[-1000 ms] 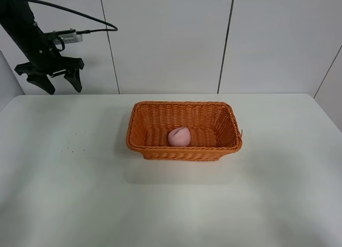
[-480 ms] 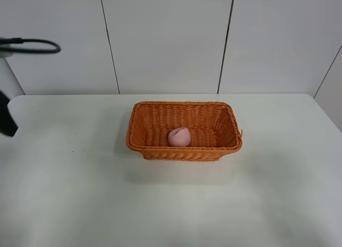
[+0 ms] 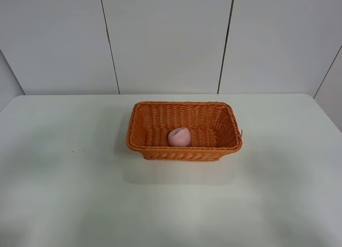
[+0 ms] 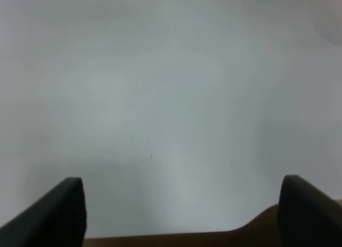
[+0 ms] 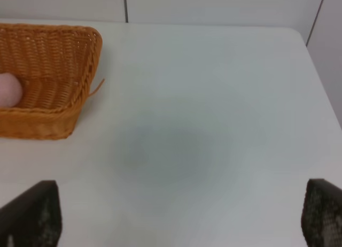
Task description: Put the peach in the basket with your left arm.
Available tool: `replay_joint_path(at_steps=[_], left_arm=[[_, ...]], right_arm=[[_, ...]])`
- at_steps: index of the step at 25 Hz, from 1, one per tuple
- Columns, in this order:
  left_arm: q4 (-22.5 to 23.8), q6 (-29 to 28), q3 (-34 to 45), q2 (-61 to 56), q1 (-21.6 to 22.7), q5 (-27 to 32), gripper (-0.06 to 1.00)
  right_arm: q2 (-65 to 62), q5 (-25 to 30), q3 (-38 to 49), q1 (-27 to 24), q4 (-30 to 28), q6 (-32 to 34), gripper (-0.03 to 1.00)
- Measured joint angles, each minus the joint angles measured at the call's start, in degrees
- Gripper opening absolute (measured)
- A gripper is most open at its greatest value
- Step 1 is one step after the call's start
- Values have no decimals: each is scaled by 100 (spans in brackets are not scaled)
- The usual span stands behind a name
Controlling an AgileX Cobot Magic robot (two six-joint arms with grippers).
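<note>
Well away from the left gripper point(image 4: 181, 204), whose black jaws stand wide apart and empty over bare table, the small pale pink peach point(image 3: 179, 136) lies inside the orange woven wicker basket point(image 3: 140, 120); probably nothing remains.

- Even, bright, diffuse light; no glare
- Soft shadow falls in front of the basket point(image 3: 184, 130) on the table point(image 3: 80, 193)
- Left wrist view blurred, hazy; the other views sharper

In the right wrist view the basket point(image 5: 51, 81) and the peach point(image 5: 9, 90) are cut off by the picture's edge. Only the fingertips point(image 4: 59, 209) of the left gripper point(image 4: 181, 215) are shown, blurred.
</note>
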Motion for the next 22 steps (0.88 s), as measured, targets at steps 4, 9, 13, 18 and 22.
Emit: replay_joint_path(at_steps=[4, 9, 13, 18, 22], left_arm=[[-32, 0, 204, -890, 0, 125, 76], [-57, 0, 204, -1746, 0, 125, 76], [-65, 0, 204, -2182, 0, 125, 76], [-70, 0, 204, -2193, 0, 125, 76], [-70, 0, 204, -2193, 0, 125, 76]], right_arm=[[0, 0, 0, 0, 0, 0, 69], [0, 0, 0, 0, 0, 0, 69], [0, 0, 0, 0, 0, 0, 69], [0, 0, 0, 0, 0, 0, 69], [0, 0, 0, 0, 0, 0, 69]])
